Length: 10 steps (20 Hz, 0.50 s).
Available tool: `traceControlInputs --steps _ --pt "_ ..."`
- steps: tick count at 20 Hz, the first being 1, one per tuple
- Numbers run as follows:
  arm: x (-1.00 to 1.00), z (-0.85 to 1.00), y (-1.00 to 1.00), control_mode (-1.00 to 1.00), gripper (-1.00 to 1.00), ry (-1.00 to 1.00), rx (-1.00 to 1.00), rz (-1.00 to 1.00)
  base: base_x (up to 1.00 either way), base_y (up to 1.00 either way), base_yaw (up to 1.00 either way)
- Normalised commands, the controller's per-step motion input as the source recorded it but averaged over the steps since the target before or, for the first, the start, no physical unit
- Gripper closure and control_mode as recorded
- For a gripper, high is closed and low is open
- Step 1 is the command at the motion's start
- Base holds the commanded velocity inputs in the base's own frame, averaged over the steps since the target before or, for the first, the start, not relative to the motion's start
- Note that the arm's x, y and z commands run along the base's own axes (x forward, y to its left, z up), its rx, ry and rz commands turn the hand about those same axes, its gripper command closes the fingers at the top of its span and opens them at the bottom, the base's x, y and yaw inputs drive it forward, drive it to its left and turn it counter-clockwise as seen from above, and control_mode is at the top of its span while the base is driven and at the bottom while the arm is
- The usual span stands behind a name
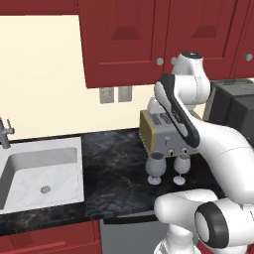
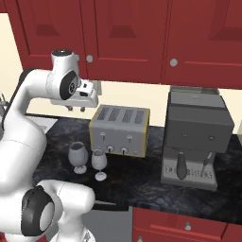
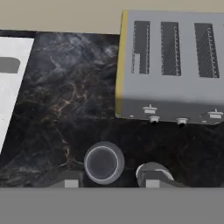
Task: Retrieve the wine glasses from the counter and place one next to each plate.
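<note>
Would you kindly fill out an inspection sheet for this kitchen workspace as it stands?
Surface: black marbled counter, white sink inset at left.
Job's things: two wine glasses upright, side by side before the toaster; no plates seen.
Clutter: toaster, coffee machine.
Hand: hand above the glasses, jaws partly open, holding nothing.
Cables: nothing seen.
Surroundings: red cabinets, wall outlets.

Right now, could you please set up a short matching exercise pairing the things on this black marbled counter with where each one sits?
Things:
1. grey four-slot toaster with yellow sides
2. white inset sink
3. dark grey coffee machine
4. two translucent stemmed wine glasses

Places:
A. far left of the counter
B. far right
C. just in front of the toaster
D. against the wall, behind the glasses

Pairs: 1-D, 2-A, 3-B, 4-C
</note>
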Motion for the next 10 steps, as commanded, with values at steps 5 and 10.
traceControlInputs --steps 5,10 --pt "-0.31 -0.01 -0.01 -1.00 -1.00 -0.01 0.01 -0.02 0.00 0.00 0.00" --pt "-0.65 0.00 -0.14 -1.00 -1.00 -0.09 0.11 -0.15 0.00 0.00 0.00"
